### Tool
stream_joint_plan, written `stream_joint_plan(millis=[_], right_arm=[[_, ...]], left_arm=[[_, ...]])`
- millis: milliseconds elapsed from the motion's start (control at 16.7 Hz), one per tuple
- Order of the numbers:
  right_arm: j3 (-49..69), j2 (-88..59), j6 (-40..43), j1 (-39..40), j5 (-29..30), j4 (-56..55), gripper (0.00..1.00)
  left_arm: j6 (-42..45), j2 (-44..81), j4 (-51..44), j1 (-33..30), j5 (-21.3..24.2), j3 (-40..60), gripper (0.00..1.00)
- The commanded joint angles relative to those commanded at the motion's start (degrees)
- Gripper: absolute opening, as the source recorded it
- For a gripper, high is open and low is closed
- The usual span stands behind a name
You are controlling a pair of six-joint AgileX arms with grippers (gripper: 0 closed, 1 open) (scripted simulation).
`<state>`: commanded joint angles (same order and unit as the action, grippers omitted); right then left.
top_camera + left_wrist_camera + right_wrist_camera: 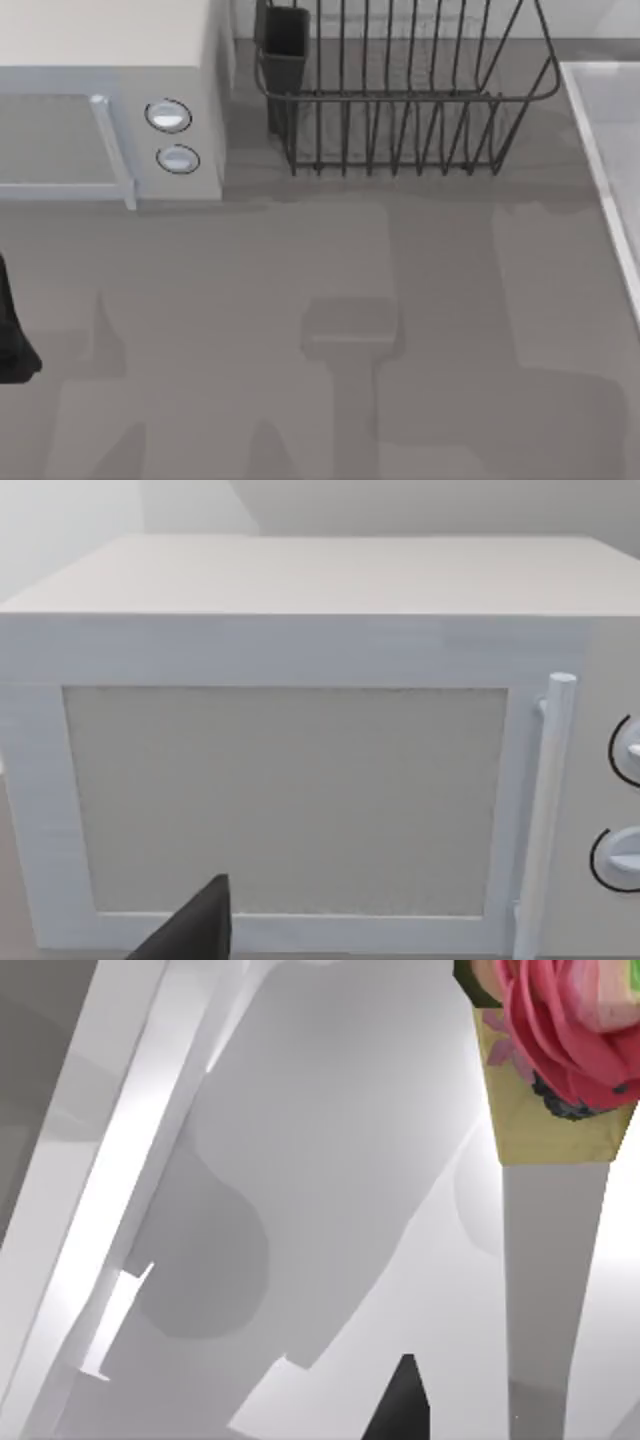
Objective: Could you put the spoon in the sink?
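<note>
Right tool (405, 1405) hangs above the sink (330, 1110); we cannot tell its opening. The spoon (555, 1260) extends over the basin beside it. We judge placement in hand: next, release inside the rim. Left tool (190, 930) idles facing the microwave (300, 780).

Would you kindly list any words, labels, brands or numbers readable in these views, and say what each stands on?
None can be read.
The microwave has a blank door and two dials with no markings.
The dish rack and the sink are bare.
The pink, patterned item in the right wrist view bears a floral pattern, no letters.
</note>
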<state>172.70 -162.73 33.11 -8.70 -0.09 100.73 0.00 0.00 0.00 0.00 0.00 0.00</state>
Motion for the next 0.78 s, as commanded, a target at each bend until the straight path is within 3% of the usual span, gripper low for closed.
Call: stream_joint_plan(millis=[360,720,780], right_arm=[[17.31,-10.64,-0.30,0.02,0.20,5.37,0.00],[19.59,-12.26,-0.38,0.00,0.27,6.11,0.00],[19.59,-12.26,-0.38,0.00,0.27,6.11,0.08]], left_arm=[[0.00,0.00,0.00,0.00,0.00,0.00,1.00],[0.00,0.00,0.00,0.00,0.00,0.00,1.00],[0.00,0.00,0.00,0.00,0.00,0.00,1.00]])
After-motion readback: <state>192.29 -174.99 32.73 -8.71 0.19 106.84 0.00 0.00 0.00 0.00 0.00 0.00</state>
